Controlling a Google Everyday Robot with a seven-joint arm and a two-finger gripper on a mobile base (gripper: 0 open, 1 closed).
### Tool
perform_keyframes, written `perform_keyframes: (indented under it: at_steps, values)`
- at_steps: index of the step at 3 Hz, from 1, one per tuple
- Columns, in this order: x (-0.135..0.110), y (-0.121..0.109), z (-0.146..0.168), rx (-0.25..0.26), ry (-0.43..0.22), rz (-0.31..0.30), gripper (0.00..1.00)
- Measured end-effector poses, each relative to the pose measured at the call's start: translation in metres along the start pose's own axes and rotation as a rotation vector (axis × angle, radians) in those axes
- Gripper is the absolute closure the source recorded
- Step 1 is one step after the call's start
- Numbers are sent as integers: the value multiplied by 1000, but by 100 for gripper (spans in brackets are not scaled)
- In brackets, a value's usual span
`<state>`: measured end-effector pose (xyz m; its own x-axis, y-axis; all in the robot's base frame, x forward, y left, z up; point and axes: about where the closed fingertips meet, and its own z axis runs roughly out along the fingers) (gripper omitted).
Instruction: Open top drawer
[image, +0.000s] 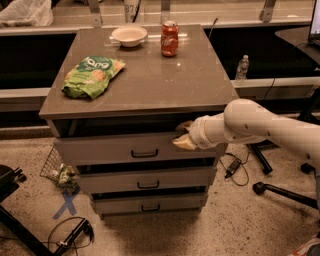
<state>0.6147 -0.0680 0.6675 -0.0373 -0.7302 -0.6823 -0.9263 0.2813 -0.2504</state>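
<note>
The top drawer is the tallest grey-brown front of the cabinet, with a small dark bar handle at its centre. It stands slightly out, with a dark gap between its front and the cabinet top. My gripper, tan-tipped on a white arm that comes in from the right, is at the upper edge of this drawer front, right of the handle. It is not on the handle. Two shorter drawers lie below.
On the cabinet top lie a green snack bag, a white bowl and a red soda can. Chair legs and cables lie on the floor at right, a blue X mark at left.
</note>
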Motion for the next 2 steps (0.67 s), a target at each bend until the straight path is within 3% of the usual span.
perform_keyframes:
  at_steps: [1, 2]
  values:
    - [-1, 2, -2, 1, -3, 2, 100]
    - [-3, 5, -6, 2, -4, 5, 100]
